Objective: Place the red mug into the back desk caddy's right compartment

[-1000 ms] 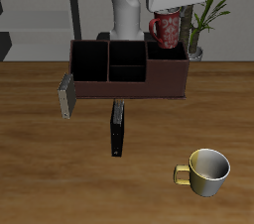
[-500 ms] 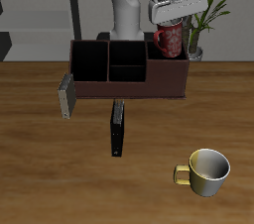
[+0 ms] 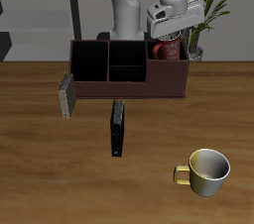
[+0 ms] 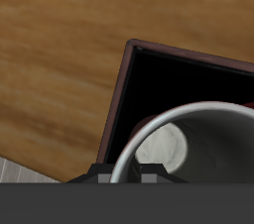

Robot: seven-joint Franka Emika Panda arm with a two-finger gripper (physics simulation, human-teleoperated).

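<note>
Red mug (image 3: 165, 48) is only partly lowered into the right compartment (image 3: 167, 61) of the back desk caddy (image 3: 127, 87). Holding it by the rim, the claw (image 3: 169, 36) is keeping it upright for setting down.

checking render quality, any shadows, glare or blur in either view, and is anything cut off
Exterior view: even light, no glare or blur, no visible shadow beside the yellow-and-cream mug. Wrist view: sharp, the right compartment renders near-black, the red mug is cropped by the frame edge.
</note>
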